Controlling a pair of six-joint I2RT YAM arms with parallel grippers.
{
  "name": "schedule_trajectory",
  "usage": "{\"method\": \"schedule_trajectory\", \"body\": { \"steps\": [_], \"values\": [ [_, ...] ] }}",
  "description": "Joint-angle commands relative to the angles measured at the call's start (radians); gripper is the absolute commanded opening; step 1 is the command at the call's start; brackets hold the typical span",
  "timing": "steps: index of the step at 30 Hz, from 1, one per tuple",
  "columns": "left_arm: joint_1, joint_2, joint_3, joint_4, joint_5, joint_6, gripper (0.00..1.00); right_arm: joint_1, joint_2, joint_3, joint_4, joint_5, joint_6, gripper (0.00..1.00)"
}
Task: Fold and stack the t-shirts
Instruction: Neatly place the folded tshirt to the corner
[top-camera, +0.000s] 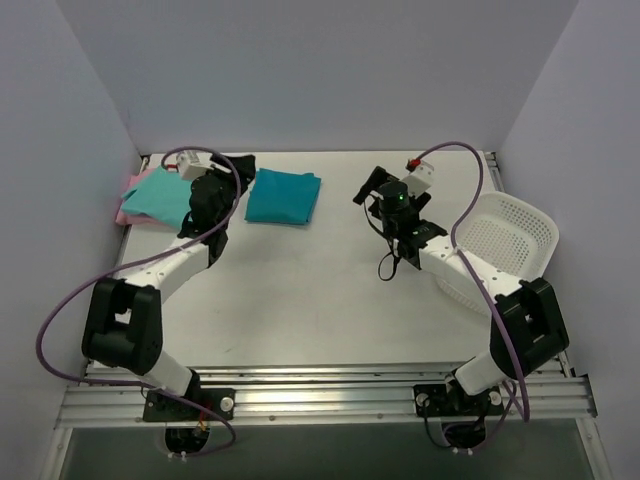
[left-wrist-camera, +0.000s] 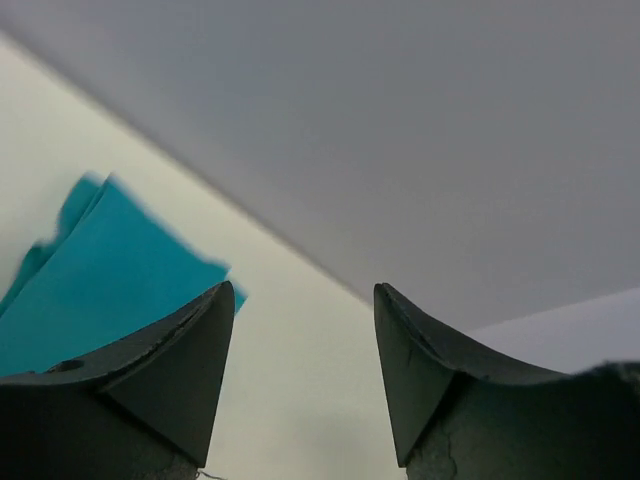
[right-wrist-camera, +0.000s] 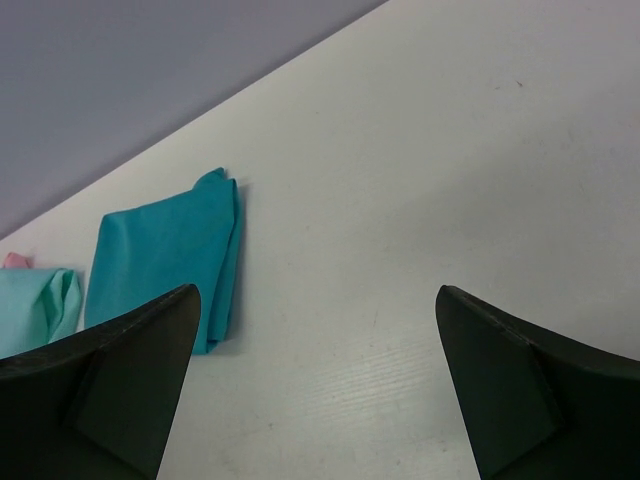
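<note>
Three folded t-shirts lie on the smooth white bench (top-camera: 300, 300). The deep teal shirt (top-camera: 284, 196), a flat soft rectangle with a doubled edge, sits just to the right of the left tool (top-camera: 238, 165) and well apart from the right tool (right-wrist-camera: 315, 300), off to that tool's left. The mint shirt (top-camera: 160, 192) lies on the left tool's other side, on top of the pale pink shirt (top-camera: 127, 211), whose edge peeks out beneath it. Both tools are empty. The left tool's dark, wedge-shaped fingers (left-wrist-camera: 190, 350) stand moderately apart, and the right tool's are spread wide. The rounded white perforated plastic basket (top-camera: 510, 235) rests to the right of the right tool, beside its arm.
</note>
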Motion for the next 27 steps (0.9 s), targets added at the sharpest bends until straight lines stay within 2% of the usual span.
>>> {"method": "schedule_trajectory", "body": {
  "steps": [1, 2, 3, 4, 8, 12, 15, 19, 27],
  "values": [
    [-0.041, 0.041, 0.017, -0.316, -0.058, -0.128, 0.67, 0.005, 0.005, -0.002, 0.011, 0.02, 0.016, 1.0],
    [-0.045, 0.049, 0.015, -0.37, -0.065, -0.157, 0.73, 0.005, 0.005, -0.005, 0.012, 0.02, 0.016, 1.0],
    [-0.049, 0.072, 0.04, -0.423, -0.078, -0.235, 0.76, 0.003, 0.004, -0.01, 0.015, 0.02, 0.016, 1.0],
    [-0.049, 0.087, 0.061, -0.463, -0.07, -0.25, 0.78, 0.003, 0.004, -0.013, 0.012, 0.022, 0.016, 1.0],
    [-0.058, 0.153, 0.146, -0.595, -0.058, -0.326, 0.81, 0.002, 0.004, -0.025, 0.014, 0.029, 0.013, 1.0],
    [-0.09, 0.172, 0.078, -0.492, -0.059, -0.457, 0.81, 0.0, 0.015, -0.033, 0.018, 0.039, 0.014, 1.0],
    [-0.14, 0.176, 0.035, -0.518, -0.134, -0.626, 0.85, -0.003, 0.027, -0.035, 0.02, 0.037, 0.016, 1.0],
    [-0.19, 0.211, 0.041, -0.506, -0.17, -0.68, 0.88, -0.009, 0.028, -0.042, 0.018, 0.04, 0.013, 1.0],
    [-0.213, 0.319, -0.02, -0.337, -0.205, -0.734, 0.91, -0.041, -0.002, -0.078, 0.021, 0.026, 0.008, 1.0]
  ]
}}
